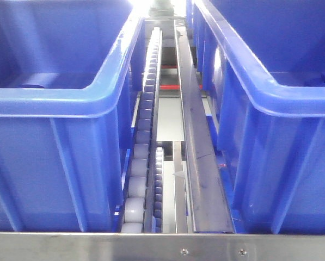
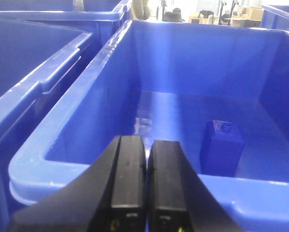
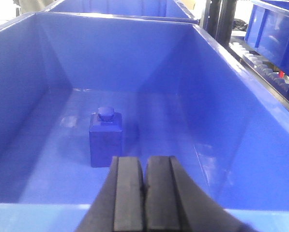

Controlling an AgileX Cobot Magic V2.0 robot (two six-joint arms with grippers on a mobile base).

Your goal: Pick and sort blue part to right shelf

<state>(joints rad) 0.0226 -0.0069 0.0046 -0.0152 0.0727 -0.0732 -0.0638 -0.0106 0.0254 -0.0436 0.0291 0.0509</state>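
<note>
Seen from the left wrist, a blue part (image 2: 221, 147), a small square block with a round cap, stands upright on the floor of a large blue bin (image 2: 62, 166). My left gripper (image 2: 147, 141) hovers over that bin's near rim, shut and holding nothing, left of the part. The right wrist view has a similar blue part (image 3: 105, 137) standing in another blue bin (image 3: 241, 140). My right gripper (image 3: 145, 160) is shut and holds nothing, just above the near rim, slightly right of the part. The shelf's rollers (image 1: 143, 136) and steel rail (image 1: 197, 152) run between the bins.
Two large blue bins (image 1: 48, 100) (image 1: 293, 98) fill the front view on either side of the roller track, behind a steel front bar (image 1: 162, 247). A neighbouring bin (image 2: 33, 92) lies left of the left gripper. More rollers (image 3: 260, 65) show at the right.
</note>
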